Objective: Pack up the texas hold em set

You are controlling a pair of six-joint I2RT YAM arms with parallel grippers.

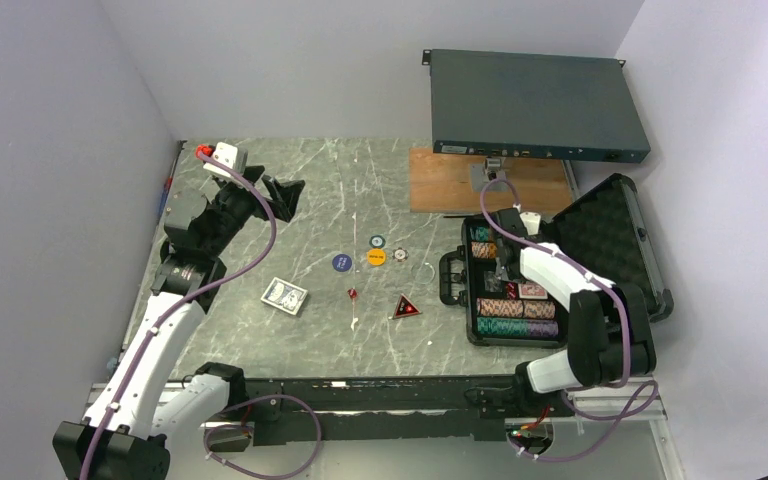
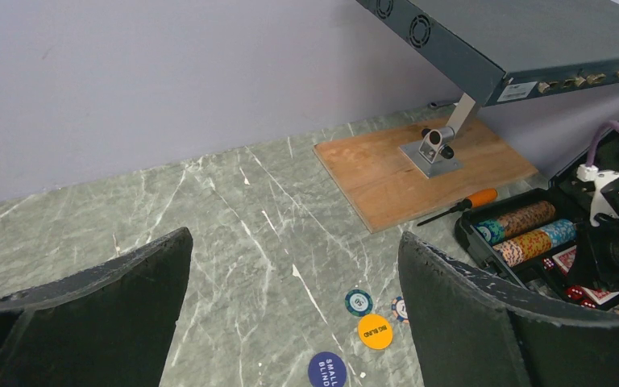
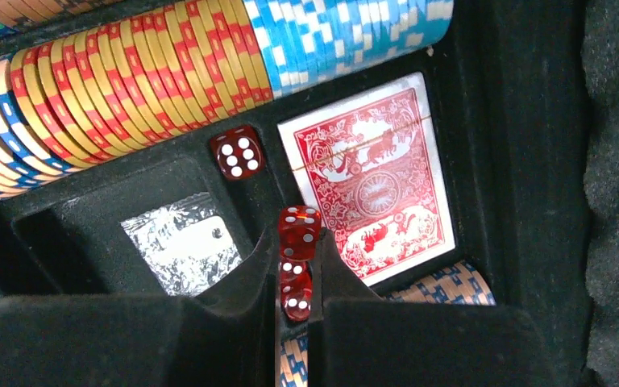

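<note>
**Right hand (image 3: 294,250) clamped on red dice (image 3: 299,232) inside the case (image 3: 532,201)**

Fingers (image 3: 234,294) almost together, with two red dice stacked in the narrow gap. Lower die half buried between the pads, upper one poking out past the tips. From above, fingertips and dice both visible beside the wrist and its purple cable (image 1: 490,220).

Third die (image 3: 238,153) loose in a foam slot just below the chip rows (image 3: 129,72), those rows cut off at the top and left edges. Red-backed card deck (image 3: 371,177) flat in its pocket, right of the fingers. Crinkled silvery patch (image 3: 179,242) in the neighbouring pocket, too blurred to name.

Left hand (image 2: 294,242) spread wide and holding nothing, over the far left of the counter (image 1: 260,240), well apart from the case. In its own view, blue button (image 2: 327,371) clipped by the bottom edge and small striped chip (image 2: 398,308) half hidden behind a finger.

Case open at the counter's right, lid leaning back. Out on the counter between the arms:
- teal button (image 1: 376,240)
- yellow button (image 1: 377,257)
- black-and-white card deck (image 1: 285,295)
- lone red die (image 1: 353,293)
- red triangle (image 1: 406,307)

Behind the case, wooden board (image 1: 460,180) with dark rack box (image 1: 535,105) raised above it. Orange-handled screwdriver (image 2: 459,205) between board and case.
</note>
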